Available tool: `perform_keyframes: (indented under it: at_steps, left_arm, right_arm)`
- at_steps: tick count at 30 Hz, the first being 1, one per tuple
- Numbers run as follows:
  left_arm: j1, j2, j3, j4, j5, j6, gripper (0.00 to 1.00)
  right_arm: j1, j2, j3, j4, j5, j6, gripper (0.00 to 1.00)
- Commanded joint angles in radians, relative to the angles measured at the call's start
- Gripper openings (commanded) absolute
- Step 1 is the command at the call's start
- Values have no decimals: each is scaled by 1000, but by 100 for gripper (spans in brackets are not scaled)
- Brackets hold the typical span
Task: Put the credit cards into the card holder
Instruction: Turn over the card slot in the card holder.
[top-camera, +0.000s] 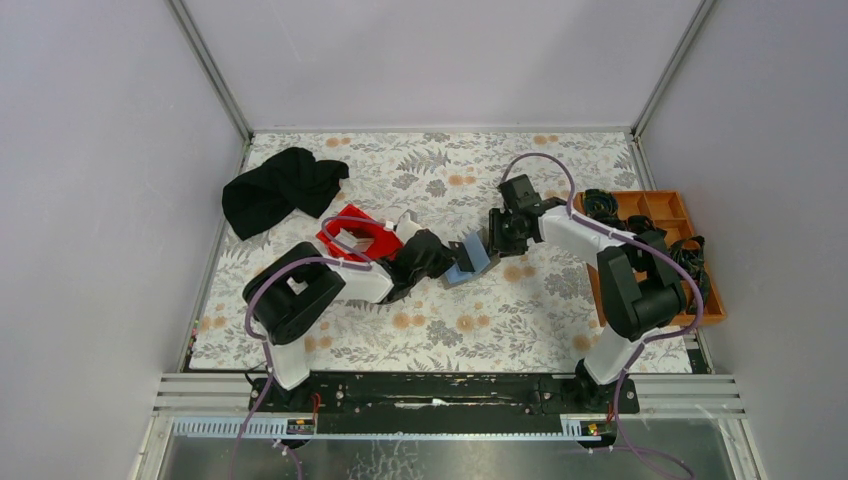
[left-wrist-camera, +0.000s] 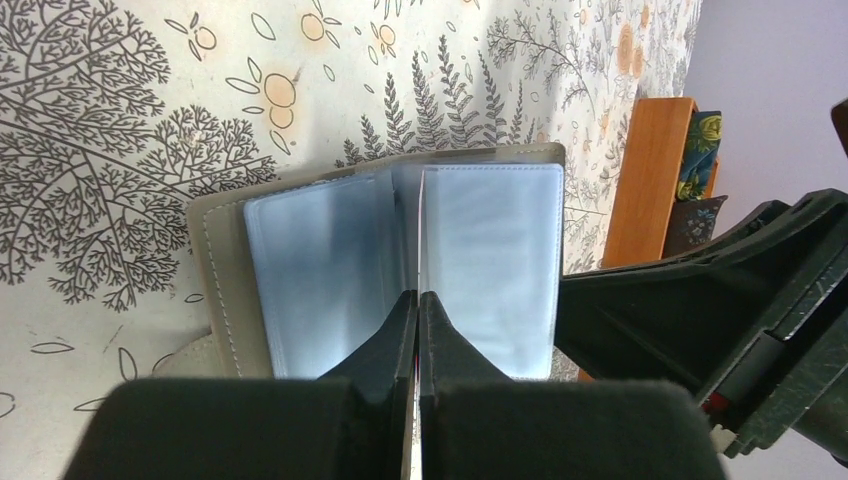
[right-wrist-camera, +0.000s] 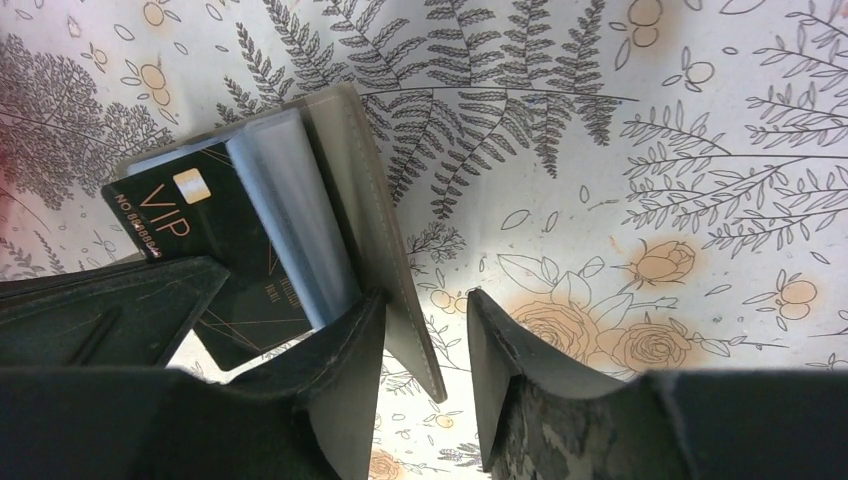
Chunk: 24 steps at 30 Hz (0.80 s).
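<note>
The grey card holder (top-camera: 468, 262) is held open just above the table's middle, its clear sleeves (left-wrist-camera: 330, 270) fanned out. My left gripper (left-wrist-camera: 417, 300) is shut on a black credit card, edge-on between the fingers. The card (right-wrist-camera: 230, 240), marked VIP, is between the open sleeves, most of it showing. My right gripper (right-wrist-camera: 425, 297) stands open around the holder's grey cover (right-wrist-camera: 370, 200), which rests against one finger and is apart from the other. In the top view the left gripper (top-camera: 447, 264) and the right gripper (top-camera: 492, 240) meet at the holder from either side.
A red bin (top-camera: 350, 235) with pale things inside lies beside the left arm. A black cloth (top-camera: 280, 190) is at the back left. An orange compartment tray (top-camera: 690, 215) with dark items sits at the right edge, behind the right arm.
</note>
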Motion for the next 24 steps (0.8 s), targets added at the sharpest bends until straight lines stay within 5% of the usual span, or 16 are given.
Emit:
perform_keyframes:
  at_steps: [1, 24]
  left_arm:
    - [-5, 27, 34, -19, 12, 26, 0]
    - [-16, 57, 169, -138, 26, 51, 0]
  right_arm:
    - [-30, -60, -27, 61, -48, 46, 43]
    - [-65, -129, -89, 140, -106, 80, 49]
